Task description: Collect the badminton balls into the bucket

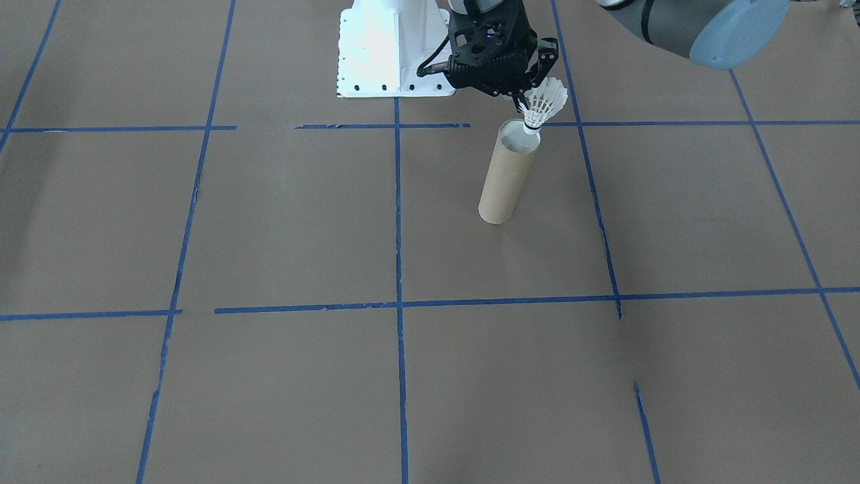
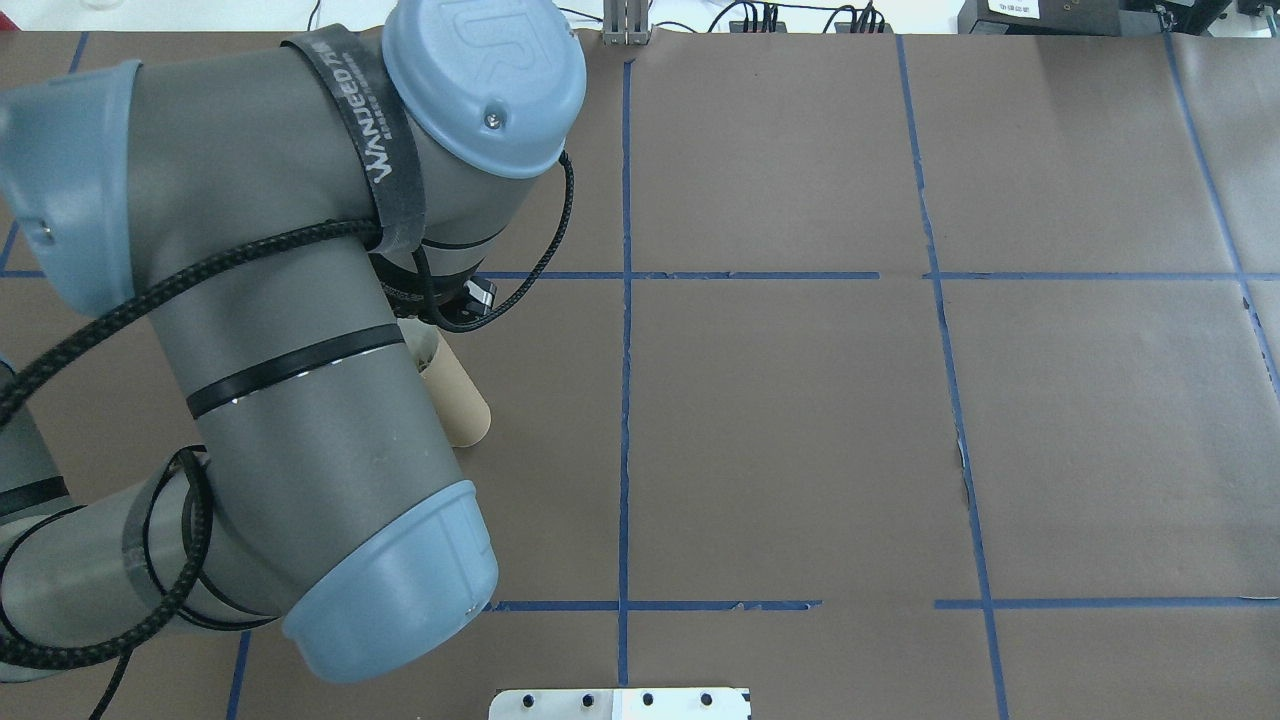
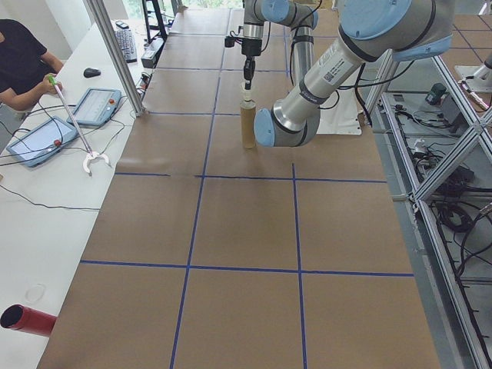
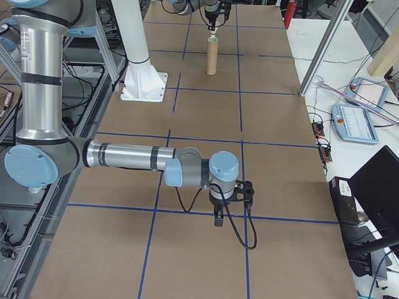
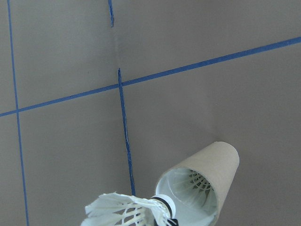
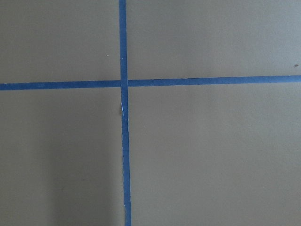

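Shuttlecock [image 1: 545, 102] tip-down at tube [image 1: 507, 173] mouth — left end effector [image 1: 531, 94] seemingly gripping.

My worktop [image 1: 302, 222] is covered in brown paper, ruled into big squares by blue tape lines [image 1: 398, 269]. The brown cardboard tube [image 1: 507, 173] stands upright on it, just past one tape line. My white base plate [image 1: 390, 50] sits bolted at the edge nearest me, near the tube.
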Robot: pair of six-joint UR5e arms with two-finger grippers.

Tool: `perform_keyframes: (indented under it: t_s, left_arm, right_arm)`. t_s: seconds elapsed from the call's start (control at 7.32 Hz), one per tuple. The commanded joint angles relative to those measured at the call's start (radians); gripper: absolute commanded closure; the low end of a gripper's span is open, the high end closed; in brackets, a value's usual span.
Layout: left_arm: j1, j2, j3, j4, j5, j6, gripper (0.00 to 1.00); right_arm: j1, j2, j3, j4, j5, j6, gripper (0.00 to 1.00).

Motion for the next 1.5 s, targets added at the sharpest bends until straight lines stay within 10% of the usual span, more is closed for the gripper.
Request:
perform_keyframes:
  t_s: [0.0, 0.41, 0.55, 1.37]
  left_arm:
    - [0.019, -0.002, 0.003, -0.016, -0.007, -0.007, 1.0]
    - [0.022, 0.012, 0.008, -0.043, -0.002, -0.007, 0.9]
    - [0.022, 0.029, 0.008, -0.072, 0.002, -0.007, 0.01]
    - [-0.042, 0.041, -0.142, -0.08, -0.01, 0.002, 0.0]
  right_arm:
    - [0.0, 0.0, 0.0, 0.0, 0.0, 0.0, 0.0]
    - [0.0, 0.0, 0.0, 0.0, 0.0, 0.0, 0.0]
    - [0.0, 0.0, 0.0, 0.0, 0.0, 0.0, 0.0]
    - [0.0, 0.0, 0.0, -0.002, 0.0, 0.0, 0.0]
